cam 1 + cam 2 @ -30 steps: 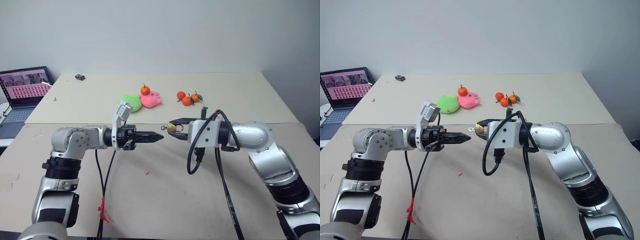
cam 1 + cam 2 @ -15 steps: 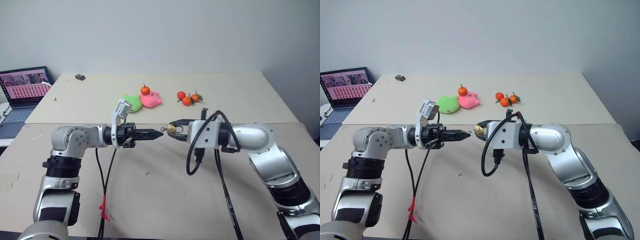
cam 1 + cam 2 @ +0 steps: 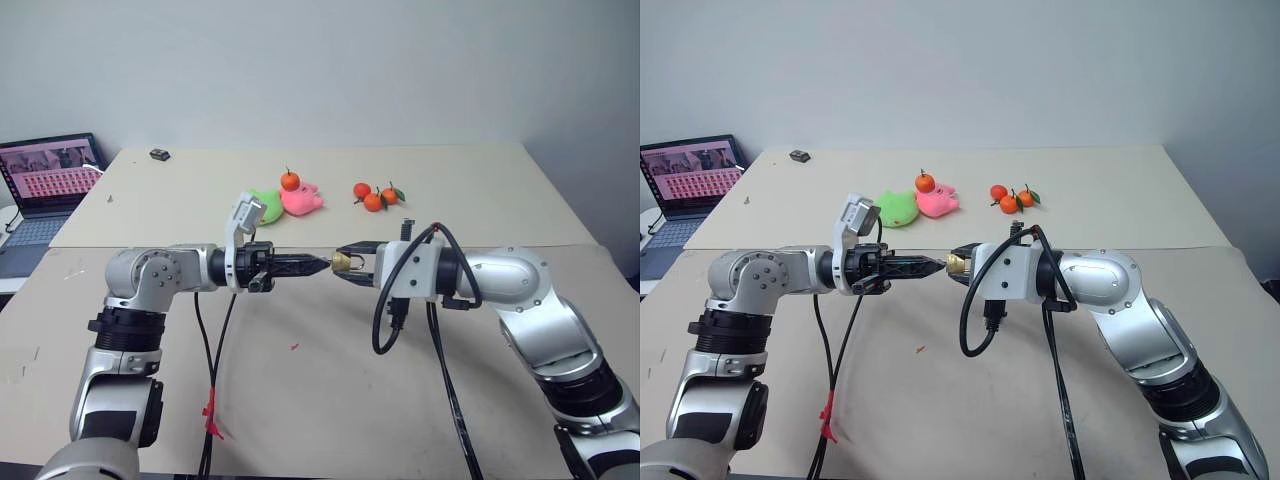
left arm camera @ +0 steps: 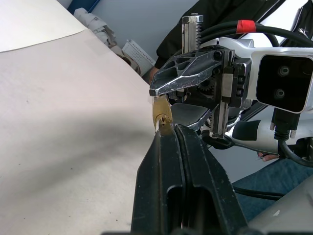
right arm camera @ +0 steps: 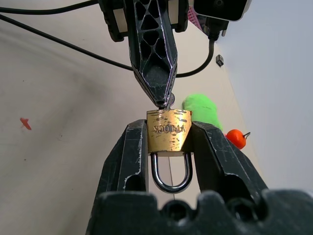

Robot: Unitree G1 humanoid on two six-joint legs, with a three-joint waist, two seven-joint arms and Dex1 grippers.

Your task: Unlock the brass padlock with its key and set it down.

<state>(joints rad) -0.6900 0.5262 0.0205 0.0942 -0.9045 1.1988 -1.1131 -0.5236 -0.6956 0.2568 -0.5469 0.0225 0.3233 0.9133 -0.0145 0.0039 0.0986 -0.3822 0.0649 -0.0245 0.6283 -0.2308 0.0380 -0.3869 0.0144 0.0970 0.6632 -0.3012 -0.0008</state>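
Note:
The brass padlock (image 5: 168, 129) hangs in the air over the table's middle, clamped by its sides between the fingers of my right gripper (image 3: 344, 262), with its silver shackle (image 5: 170, 182) pointing back toward that wrist. My left gripper (image 3: 318, 264) is shut and level, pointing right. Its tips (image 5: 161, 98) touch the padlock's keyhole end. A small silvery bit of the key (image 5: 169, 101) shows beside those tips; whether they hold it I cannot tell.
At the table's far side lie a green plush (image 3: 265, 207), a pink plush (image 3: 302, 200) and several oranges (image 3: 375, 197). A laptop (image 3: 50, 175) stands far left, with a small dark object (image 3: 159, 154) near the back edge. A red speck (image 3: 294, 347) lies below the grippers. Cables hang from both wrists.
My left gripper has moved right, closing the small gap to the padlock, and its tips now meet the key end. The right gripper has kept its place and its hold.

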